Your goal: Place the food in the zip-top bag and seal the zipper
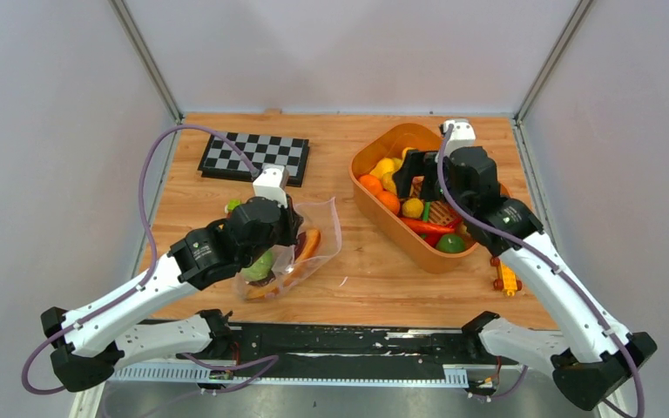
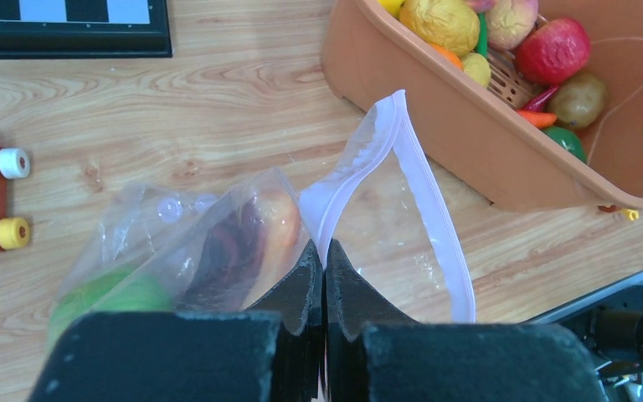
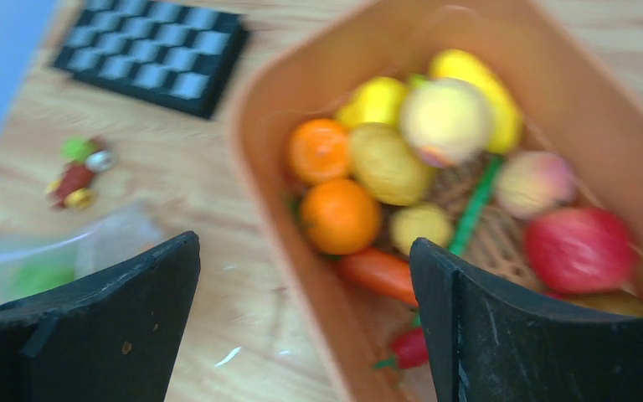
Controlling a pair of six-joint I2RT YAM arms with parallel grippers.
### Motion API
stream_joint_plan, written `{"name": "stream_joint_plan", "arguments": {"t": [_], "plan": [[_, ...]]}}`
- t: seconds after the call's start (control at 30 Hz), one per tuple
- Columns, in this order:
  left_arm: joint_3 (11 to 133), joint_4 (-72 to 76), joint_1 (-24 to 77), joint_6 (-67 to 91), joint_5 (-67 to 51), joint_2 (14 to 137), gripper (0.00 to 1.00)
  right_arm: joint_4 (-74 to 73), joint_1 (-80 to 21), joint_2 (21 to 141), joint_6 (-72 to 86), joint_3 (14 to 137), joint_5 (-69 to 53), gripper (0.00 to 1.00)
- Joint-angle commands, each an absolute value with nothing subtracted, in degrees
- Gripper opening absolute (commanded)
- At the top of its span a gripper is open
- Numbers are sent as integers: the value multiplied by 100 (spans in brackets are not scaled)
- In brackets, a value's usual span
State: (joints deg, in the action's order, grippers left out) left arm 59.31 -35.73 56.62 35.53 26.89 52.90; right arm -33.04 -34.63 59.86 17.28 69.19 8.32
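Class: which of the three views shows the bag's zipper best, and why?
Left wrist: the zipper runs close and sharp as a whitish strip along the open mouth of the zip-top bag, pinched by the left gripper. Top external shows the bag small, the strip barely traceable. Right wrist shows only a blurred corner of bag, no zipper.

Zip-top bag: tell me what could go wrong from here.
1. The left gripper pinches the zip-top bag at one spot of its mouth edge; the thin film could slip free and the mouth fall flat.
2. The right gripper hangs open and empty over the crowded orange tub; closing there could catch two fruits.
3. The zipper is unsealed; a tug might spill the maroon slice.
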Motion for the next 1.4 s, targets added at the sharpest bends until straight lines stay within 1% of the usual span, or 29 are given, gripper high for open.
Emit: {"name": "stream_joint_plan", "arguments": {"t": [0.0, 0.13, 0.3, 0.4, 0.53, 0.57, 0.67, 0.73, 0.9, 0.97, 1.1, 1.13, 1.2, 1.27, 1.33, 1.37], "plan": [[5951, -3156, 5651, 3544, 2568, 5179, 2, -3443, -2451, 6255, 1728, 6658, 1239, 96], [5967, -3159, 5654, 3560, 2475, 5208, 2, -3150, -1685, 6716, 2040, 6713, 231, 94], [5899, -3210, 5651, 3581, 2478, 5155, 2, -2598, -1548, 7239, 2241, 6791, 95, 97], [5872, -3232, 5650, 3595, 2448, 5141, 2, -2793, -1504, 7771, 2264, 7130, -94, 98], [5884, -3313, 5651, 3595, 2430, 5091, 2, -3221, -1354, 8457, 1746, 7837, 293, 100], [5874, -3329, 5651, 3596, 2437, 5070, 2, -3260, -1251, 8632, 1689, 7988, 182, 100], [5805, -3341, 5651, 3615, 2454, 5013, 2, -3468, -955, 9073, 1662, 8474, -648, 100], [5757, -3303, 5652, 3661, 2483, 4996, 2, -3473, -941, 9324, 1773, 8508, -759, 99], [5795, -3267, 5654, 3639, 2436, 5065, 2, -3236, -945, 9847, 2063, 8353, -1226, 89], [5805, -3269, 5651, 3645, 2426, 5098, 3, -3128, -964, 10035, 2117, 8326, -1320, 88], [5835, -3279, 5651, 3654, 2370, 5146, 2, -3009, -993, 10382, 2123, 8362, -1130, 88], [5840, -3278, 5649, 3653, 2359, 5146, 2, -3024, -998, 10427, 2070, 8424, -1223, 84], [5861, -3298, 5651, 3648, 2359, 5131, 2, -2986, -993, 10402, 2048, 8422, -1234, 81], [5870, -3305, 5651, 3647, 2385, 5120, 2, -2835, -993, 10330, 2014, 8289, -1079, 79], [5871, -3306, 5651, 3648, 2394, 5105, 2, -2832, -988, 10323, 1970, 8230, -918, 72], [5869, -3307, 5651, 3652, 2399, 5106, 2, -2837, -985, 10327, 1939, 8220, -844, 71]]}}
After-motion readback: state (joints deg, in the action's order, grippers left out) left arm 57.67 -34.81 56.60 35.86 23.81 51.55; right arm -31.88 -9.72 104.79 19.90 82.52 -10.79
